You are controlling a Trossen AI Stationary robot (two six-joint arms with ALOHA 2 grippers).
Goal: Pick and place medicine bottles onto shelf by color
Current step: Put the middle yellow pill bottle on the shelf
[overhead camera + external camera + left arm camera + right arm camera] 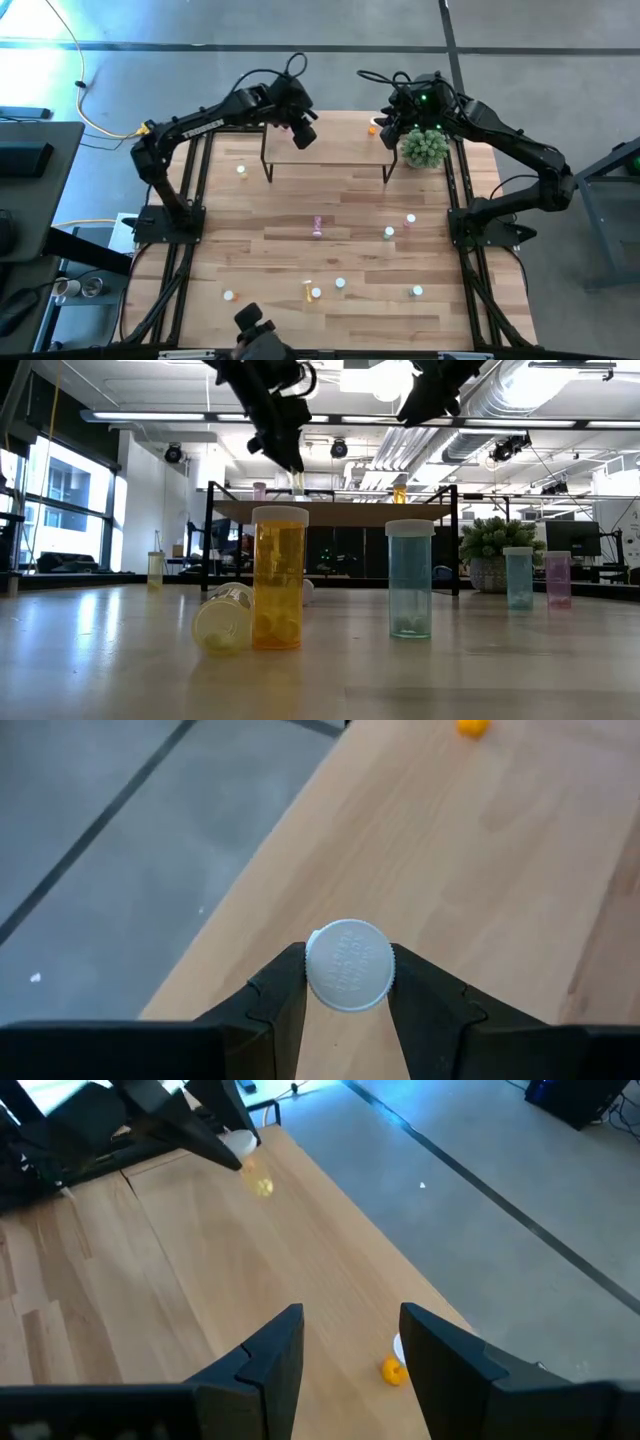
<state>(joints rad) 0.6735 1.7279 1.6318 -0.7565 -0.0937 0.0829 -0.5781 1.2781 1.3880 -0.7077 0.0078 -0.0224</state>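
Note:
My left gripper (pixel 303 135) is over the left part of the shelf (pixel 330 140), shut on a pale yellow medicine bottle (pixel 262 1185) with a white cap (pixel 349 965). My right gripper (pixel 350 1330) hangs open above the shelf's right end, nothing between its fingers. An orange bottle (pixel 393 1371) stands on the shelf just beyond them, near the far edge. In the low view a pink bottle (pixel 260 490) also stands on the shelf. Several more bottles stand on the table, among them a pink one (pixel 317 226) and a green one (pixel 389 232). My left gripper pinches the yellow bottle between its two fingers, at opposite sides of the white cap (pixel 315 960). The fingers slant down from the table's left. The bottle hangs upright below them (pixel 300 482), lifted a little clear of the shelf board.
A potted plant (pixel 425 147) stands at the shelf's right end, under my right arm. In the low view an orange bottle (pixel 279 578), a bottle lying on its side (pixel 222 622) and a teal bottle (pixel 410 578) are near the table's front edge.

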